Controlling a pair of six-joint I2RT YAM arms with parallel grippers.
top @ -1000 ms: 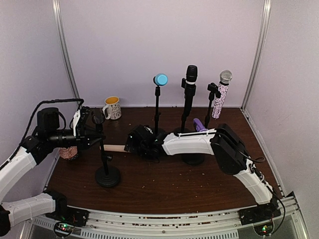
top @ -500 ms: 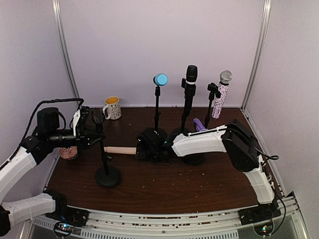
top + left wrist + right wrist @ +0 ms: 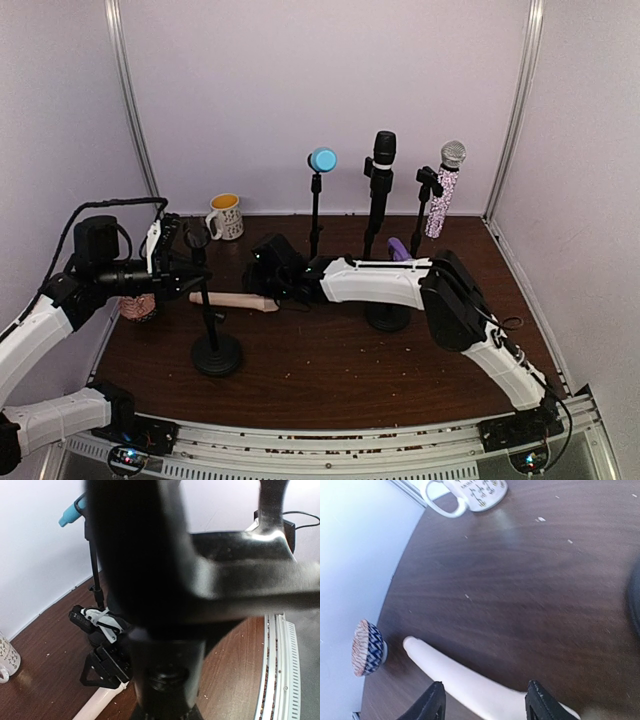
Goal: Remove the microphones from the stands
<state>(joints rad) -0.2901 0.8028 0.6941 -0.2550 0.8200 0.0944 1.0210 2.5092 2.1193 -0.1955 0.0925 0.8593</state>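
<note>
The cream microphone [image 3: 235, 300] is out of the clip. It lies on the table, behind the pole of the small black stand [image 3: 216, 355]. My left gripper [image 3: 187, 265] is shut on that pole just under the empty clip; in the left wrist view the stand [image 3: 165, 670] is a black blur. My right gripper [image 3: 263, 278] sits over the microphone's right end. In the right wrist view the microphone's handle [image 3: 470, 682] runs slantwise below the gripper [image 3: 485, 694] fingers, and it is unclear whether they touch it. Its head shows at the right in the top view.
A white mug [image 3: 225, 215] stands at the back left and a patterned cup [image 3: 138, 306] by the left wall. Three other microphones on stands line the back: blue-headed [image 3: 322, 160], black [image 3: 383, 150], glittery [image 3: 445, 190]. A purple object [image 3: 398, 247] sits behind my right arm.
My right gripper has swung back to the left over the microphone and its fingers have narrowed to part open. The microphone has slid a little to the left. The left arm has held still.
</note>
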